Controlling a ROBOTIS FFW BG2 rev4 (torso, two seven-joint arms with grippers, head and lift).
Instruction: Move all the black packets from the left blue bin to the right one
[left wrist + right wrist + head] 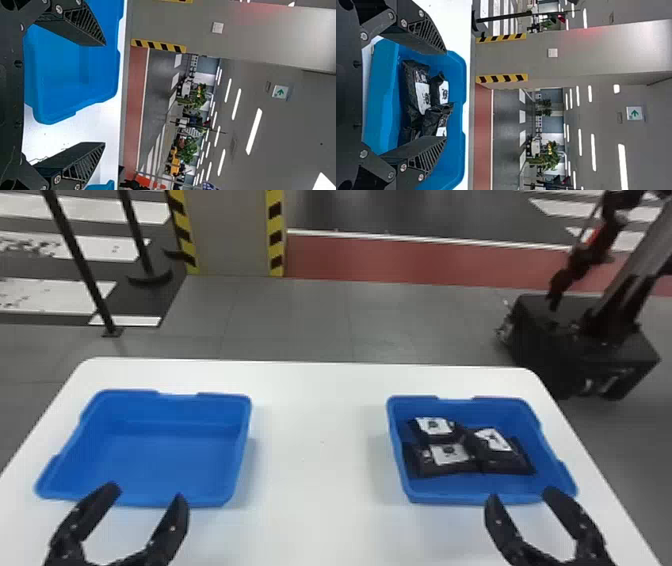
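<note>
Black packets (450,455) lie heaped in the right blue bin (445,497), at least four of them, flat or leaning on one another, with the white labels I can make out mostly facing up. Their overlap suggests each was let go loosely onto the last, since the task asks only for the right bin, not for tidy rows. They gather toward the side nearer the other bin, below the walls, so nothing looks likely to slip out.

Just on the robot's side of that bin hangs the right claw (521,494), its fingers spread wide with nothing between them; that reads as a waiting pose, clear of the pile.

Across the white tabletop (315,460), well apart, sits the left blue bin (160,455), its bare floor in view. The gap probably gives each arm its own side to work. The left claw (146,492) is at the near edge of this bin, fingers also wide and holding nothing.

With no packet on the source side, I judge the move done or all but done. What remains is likely to draw both arms back; a low sweep on the right could catch the rim and drag the bin.
</note>
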